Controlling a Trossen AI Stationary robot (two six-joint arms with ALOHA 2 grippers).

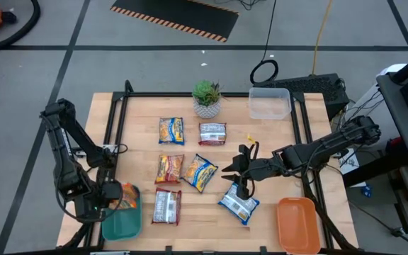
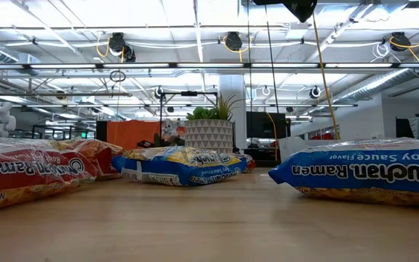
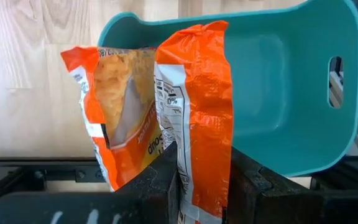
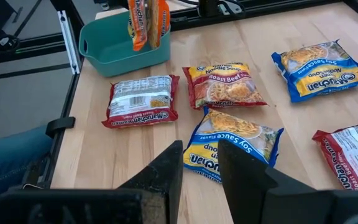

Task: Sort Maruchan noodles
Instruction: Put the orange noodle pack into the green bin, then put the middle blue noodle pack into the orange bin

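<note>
Several Maruchan packets lie flat on the wooden table: yellow-and-blue ones (image 1: 171, 130) (image 1: 199, 171), dark red ones with white labels (image 1: 212, 132) (image 1: 166, 207), a red-and-yellow one (image 1: 168, 168) and a blue-white one (image 1: 238, 202). My left gripper (image 1: 119, 197) is at the near left corner, over the teal tray (image 1: 122, 221), shut on an orange packet (image 1: 128, 194). My right gripper (image 1: 243, 173) is open and holds nothing. It hovers between the blue-white packet and the middle yellow-and-blue packet (image 4: 232, 140). My left gripper pinches the orange packet (image 3: 194, 112) between its two fingers by its upper end. The packet hangs down, upright, over the teal tray's rim (image 3: 166, 22). A second orange piece (image 3: 114, 124) stands beside it, outside one finger (image 3: 160, 186); whether it is a separate packet or a fold, I cannot tell.
A potted plant (image 1: 207, 99) and a clear tub (image 1: 269, 103) stand at the table's far edge. An orange tray (image 1: 296, 223) sits at the near right corner. A black frame runs along the table's sides. Bare wood shows near the table's right side.
</note>
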